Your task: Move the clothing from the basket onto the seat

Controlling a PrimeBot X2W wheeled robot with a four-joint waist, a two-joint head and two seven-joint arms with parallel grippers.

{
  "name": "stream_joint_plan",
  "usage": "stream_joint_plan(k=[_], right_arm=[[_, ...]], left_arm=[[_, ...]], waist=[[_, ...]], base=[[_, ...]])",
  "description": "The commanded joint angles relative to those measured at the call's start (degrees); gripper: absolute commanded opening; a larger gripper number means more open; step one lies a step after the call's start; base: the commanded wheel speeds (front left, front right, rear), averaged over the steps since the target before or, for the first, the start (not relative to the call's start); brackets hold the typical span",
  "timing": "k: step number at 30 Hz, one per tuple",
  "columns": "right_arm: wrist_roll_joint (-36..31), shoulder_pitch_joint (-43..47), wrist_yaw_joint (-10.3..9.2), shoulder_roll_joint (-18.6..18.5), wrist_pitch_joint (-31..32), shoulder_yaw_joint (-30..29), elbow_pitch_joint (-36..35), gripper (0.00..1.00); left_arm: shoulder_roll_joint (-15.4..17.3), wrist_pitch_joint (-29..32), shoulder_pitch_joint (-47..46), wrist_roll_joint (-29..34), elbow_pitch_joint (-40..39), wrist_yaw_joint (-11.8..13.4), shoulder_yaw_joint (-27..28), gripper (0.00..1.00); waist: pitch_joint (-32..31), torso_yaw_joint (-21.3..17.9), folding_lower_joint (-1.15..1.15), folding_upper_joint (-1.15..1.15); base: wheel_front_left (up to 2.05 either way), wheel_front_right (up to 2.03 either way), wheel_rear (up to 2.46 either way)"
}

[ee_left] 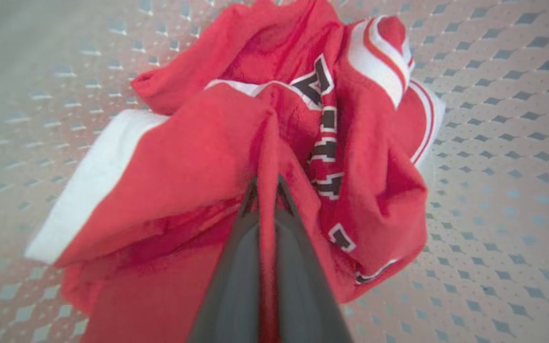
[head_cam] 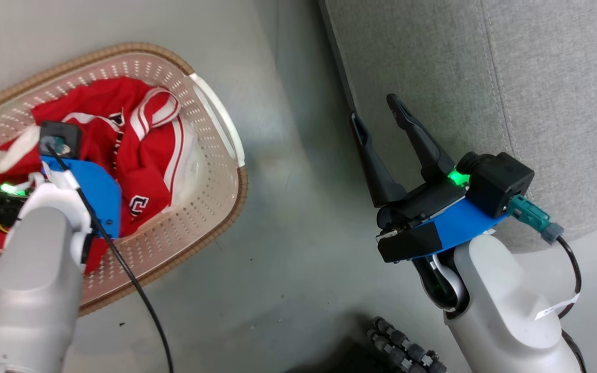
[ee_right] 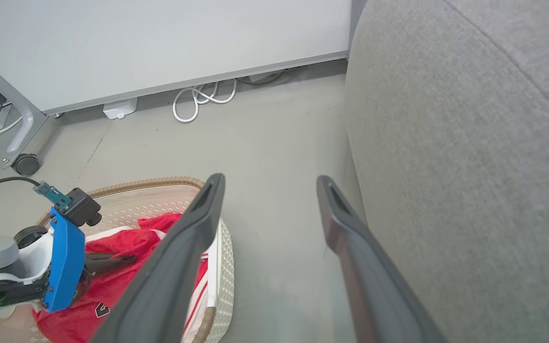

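Observation:
The red clothing (head_cam: 138,150) with white trim lies heaped in the cream perforated basket (head_cam: 210,171) on the floor at the left. My left gripper (ee_left: 266,183) reaches down into the basket and is shut on a ridge of red clothing (ee_left: 198,162), pinched between its fingertips. The left gripper (ee_right: 129,259) also appears low on the left of the right wrist view, over the red clothing (ee_right: 112,290). My right gripper (head_cam: 376,111) hangs open and empty over the floor beside the edge of the grey seat (head_cam: 537,77).
The grey floor (head_cam: 288,217) runs between the basket and the seat. A wall with white cables (ee_right: 198,97) and a wheeled frame leg (ee_right: 24,164) stand farther off. A black ribbed hose (head_cam: 402,349) lies near my base.

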Motion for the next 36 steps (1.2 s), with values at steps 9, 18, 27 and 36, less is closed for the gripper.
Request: stream_joint_plan(k=[9,18,27,36], right_arm=[[-3.4,2.1,0.01,-0.1,-0.2,-1.6,2.9,1.00],[-7.1,7.5,0.01,-0.1,-0.2,-3.6,7.4,1.00],[-8.8,13.0,0.01,-0.1,0.2,-4.3,10.9,1.00],[-9.3,18.2,0.01,-0.1,2.7,-4.8,10.6,1.00]], left_arm=[[-6.4,-8.4,4.6,-4.4,0.6,-1.2,1.0,0.00],[-11.5,-21.7,9.3,-6.4,2.7,-4.5,-2.7,0.00],[-14.2,-27.1,11.3,-11.1,0.2,-4.9,-10.9,0.00],[-14.6,-27.6,8.0,-19.9,-7.4,-4.9,-20.8,0.00]], waist=[[-12.7,4.3,0.00,0.00],[-28.5,9.1,0.00,0.00],[-40.6,13.5,0.00,0.00],[-47.0,17.2,0.00,0.00]], base=[[0.00,0.00,0.00],[0.00,0.00,0.00],[0.00,0.00,0.00],[0.00,0.00,0.00]])
